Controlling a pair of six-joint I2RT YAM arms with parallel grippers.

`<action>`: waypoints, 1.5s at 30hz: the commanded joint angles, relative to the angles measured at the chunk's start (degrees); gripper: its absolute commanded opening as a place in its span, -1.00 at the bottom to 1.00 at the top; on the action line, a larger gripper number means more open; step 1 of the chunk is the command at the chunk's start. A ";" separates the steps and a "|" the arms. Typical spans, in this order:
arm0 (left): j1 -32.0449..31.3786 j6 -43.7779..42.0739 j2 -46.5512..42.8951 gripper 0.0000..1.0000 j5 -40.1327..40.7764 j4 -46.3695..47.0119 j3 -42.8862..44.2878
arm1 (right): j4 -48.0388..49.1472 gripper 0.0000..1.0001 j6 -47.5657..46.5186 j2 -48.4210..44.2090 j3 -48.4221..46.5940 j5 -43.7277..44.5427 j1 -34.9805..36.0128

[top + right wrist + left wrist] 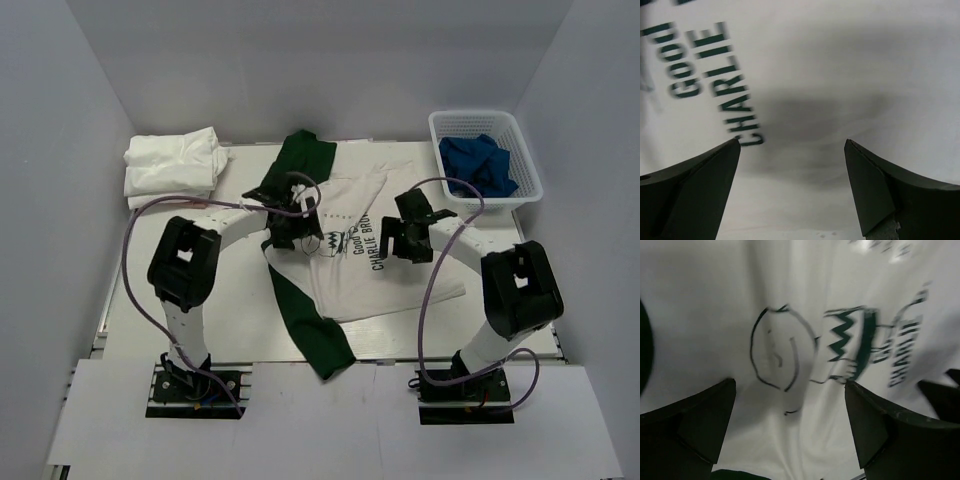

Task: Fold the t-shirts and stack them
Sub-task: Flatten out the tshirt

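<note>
Far right corner: white mesh basket [531, 160] with blue cloth [480, 162] heaped inside. It sits just off the far right side of the printed tee [350, 285], near my right gripper [402, 238] but apart from it.

Far left corner: folded tees [172, 165], plain white and stacked, well apart from the printed tee. My left forearm crosses the gap between them.

Purple cables [128, 262] loop out from both my arms. The right loop arcs toward the basket's near side. The left one swings out by the left edge of the table [235, 325].

Printed tee: spread mid-table, print up, wrinkled and skewed. One green sleeve [318, 335] runs down to the near edge. The other points at the far edge.

My left gripper [296, 215]: over the cartoon head on the tee. Jaws are wide, with nothing between them. The wrist view shows only cloth and print below. I cannot tell whether the fingertips touch the cloth.

Right gripper: over plain white cloth just beside the lettering. Jaws are wide here too and hold nothing. A soft shadow falls on the tee beneath.

Surface: flat white tabletop.

Room: plain white walls [60, 200] close in on the left, far and right sides.
</note>
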State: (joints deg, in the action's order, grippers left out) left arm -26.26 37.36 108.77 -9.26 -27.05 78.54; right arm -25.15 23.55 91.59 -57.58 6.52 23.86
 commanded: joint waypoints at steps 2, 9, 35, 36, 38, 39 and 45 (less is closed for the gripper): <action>-0.90 1.31 2.67 0.99 1.59 -1.34 -2.25 | 1.60 0.81 0.18 2.62 0.45 4.46 -4.25; 2.27 2.89 3.38 0.99 7.48 -3.63 -7.61 | 0.89 0.81 3.95 -0.53 9.14 0.35 -6.81; 11.57 -1.96 -24.12 0.99 14.35 -14.08 -14.10 | -1.22 0.81 1.32 -17.94 7.66 -11.62 0.05; 11.58 -1.25 -24.92 0.99 15.05 -14.08 -15.34 | -1.48 0.81 0.63 -18.37 8.01 -11.62 -0.12; 13.86 -0.19 -25.54 0.99 15.58 -14.08 -18.33 | -1.75 0.81 0.36 -18.73 8.62 -11.53 -0.13; 14.39 -0.19 -25.54 0.99 15.58 -12.78 -19.38 | -1.75 0.81 0.09 -19.25 8.80 -11.45 -0.21; 17.91 1.21 -17.55 0.76 13.74 -8.64 -20.18 | -2.45 0.81 0.18 -21.10 11.00 -10.31 -0.22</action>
State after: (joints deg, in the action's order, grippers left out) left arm -9.39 36.60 88.68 4.05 -38.28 58.52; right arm -26.92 24.80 72.29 -47.77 -4.84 23.66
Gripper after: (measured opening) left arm 0.901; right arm 0.904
